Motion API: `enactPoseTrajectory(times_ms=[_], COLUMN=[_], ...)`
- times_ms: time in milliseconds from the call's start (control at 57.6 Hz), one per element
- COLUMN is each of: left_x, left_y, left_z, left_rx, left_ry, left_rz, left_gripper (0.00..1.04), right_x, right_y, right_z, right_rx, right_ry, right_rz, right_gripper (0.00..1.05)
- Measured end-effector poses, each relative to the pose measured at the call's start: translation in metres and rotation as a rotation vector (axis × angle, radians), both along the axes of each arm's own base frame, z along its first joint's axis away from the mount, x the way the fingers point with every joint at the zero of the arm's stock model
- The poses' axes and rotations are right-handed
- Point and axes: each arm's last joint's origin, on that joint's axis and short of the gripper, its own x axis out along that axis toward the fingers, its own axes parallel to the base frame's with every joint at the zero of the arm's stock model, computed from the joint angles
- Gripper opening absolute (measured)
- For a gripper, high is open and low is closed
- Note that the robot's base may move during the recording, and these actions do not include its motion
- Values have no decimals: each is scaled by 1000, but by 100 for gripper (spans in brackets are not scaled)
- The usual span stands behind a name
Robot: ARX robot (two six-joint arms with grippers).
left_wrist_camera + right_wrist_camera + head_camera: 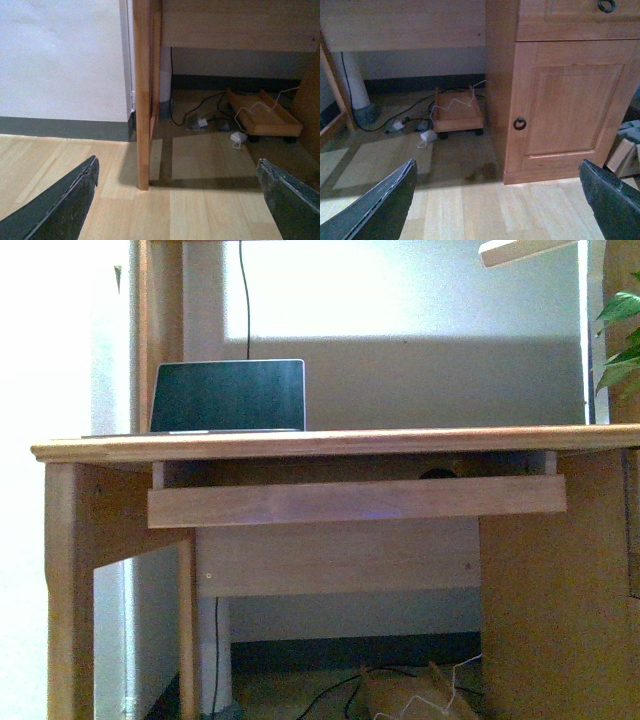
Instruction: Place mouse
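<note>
Arms low, jaws spread, nothing held.
Left gripper (177, 167) and right gripper (497, 167) seem parked; mouse (437, 474), likely the dark sliver behind tray rail (355, 502), sits above both.

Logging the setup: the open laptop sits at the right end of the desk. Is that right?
No. The open laptop sits at the left end of the desk, as the front view shows.
</note>
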Motion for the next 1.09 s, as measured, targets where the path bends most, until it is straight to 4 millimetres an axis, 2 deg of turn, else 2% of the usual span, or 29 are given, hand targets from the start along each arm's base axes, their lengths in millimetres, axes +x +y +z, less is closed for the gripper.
enactPoseTrajectory(times_ms=[1094], left_x=[0], left_y=[0], left_z=[0], left_rx=[0], left_ry=[1], left_rz=[0], left_gripper=[97], right_x=[0], right_y=[0], right_z=[0], right_rx=[0], right_ry=[0], right_rz=[2], right_gripper=[97])
